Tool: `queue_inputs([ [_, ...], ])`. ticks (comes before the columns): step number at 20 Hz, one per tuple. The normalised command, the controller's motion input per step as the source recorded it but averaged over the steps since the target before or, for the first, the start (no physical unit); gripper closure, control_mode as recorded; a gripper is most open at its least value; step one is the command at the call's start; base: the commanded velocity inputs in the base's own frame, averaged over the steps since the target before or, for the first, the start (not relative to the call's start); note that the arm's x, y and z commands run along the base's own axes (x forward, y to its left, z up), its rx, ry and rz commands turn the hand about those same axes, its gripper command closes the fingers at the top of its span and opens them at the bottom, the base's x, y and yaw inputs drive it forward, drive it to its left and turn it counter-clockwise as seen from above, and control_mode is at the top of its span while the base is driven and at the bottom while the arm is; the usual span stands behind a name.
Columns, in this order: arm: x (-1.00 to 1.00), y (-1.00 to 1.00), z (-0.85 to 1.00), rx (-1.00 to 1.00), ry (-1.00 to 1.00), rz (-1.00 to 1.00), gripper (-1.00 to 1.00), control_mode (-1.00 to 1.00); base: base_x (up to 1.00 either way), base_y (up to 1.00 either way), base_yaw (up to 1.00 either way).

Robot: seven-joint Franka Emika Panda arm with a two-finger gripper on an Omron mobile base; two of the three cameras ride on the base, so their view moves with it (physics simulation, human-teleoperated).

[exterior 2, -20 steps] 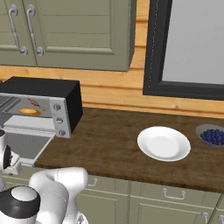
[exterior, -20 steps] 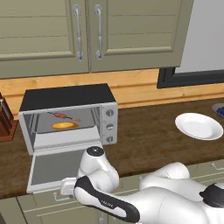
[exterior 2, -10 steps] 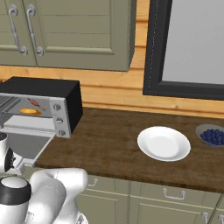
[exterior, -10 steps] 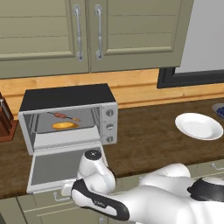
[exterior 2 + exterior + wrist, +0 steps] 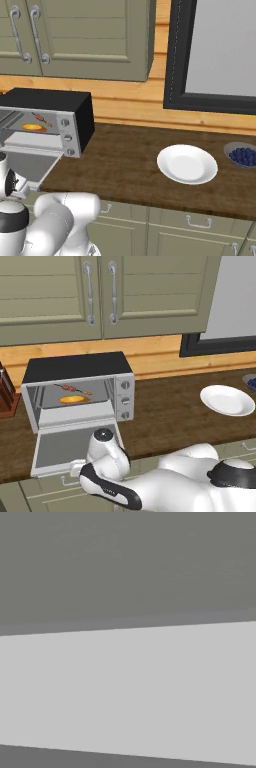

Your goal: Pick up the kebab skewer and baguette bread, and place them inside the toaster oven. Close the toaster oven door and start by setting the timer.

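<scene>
Skewer point(image 5: 73, 389) and baguette point(image 5: 74, 400) lie inside the oven point(image 5: 80, 391), door point(image 5: 75, 448) down; gripper point(image 5: 75, 470), spread wide and empty, at its front edge.

Two rear base views sharing toaster oven point(image 5: 80, 393), hand view close-up

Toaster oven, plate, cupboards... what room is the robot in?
Most likely a kitchen: a toaster oven sits open on a wooden counter, green cupboards hang above, and a white plate waits nearby.
</scene>
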Motion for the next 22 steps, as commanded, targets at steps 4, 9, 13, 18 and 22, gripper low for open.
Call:
queue_inputs([
  [4,0.26,-0.06,0.19,0.0,-0.23,0.0,-1.0,-1.0,0.0,0.0,0.0],
  [9,0.45,-0.15,0.41,0.0,-0.34,0.0,-1.0,-1.0,0.0,0.0,0.0],
  [13,0.76,-0.21,0.62,0.0,-0.26,0.0,-1.0,-1.0,0.0,0.0,0.0],
  [18,0.71,-0.14,0.6,0.0,-0.27,0.0,-1.0,-1.0,0.0,0.0,0.0],
  [22,0.77,-0.07,0.2,0.0,-0.24,0.0,-1.0,-1.0,0.0,0.0,0.0],
])
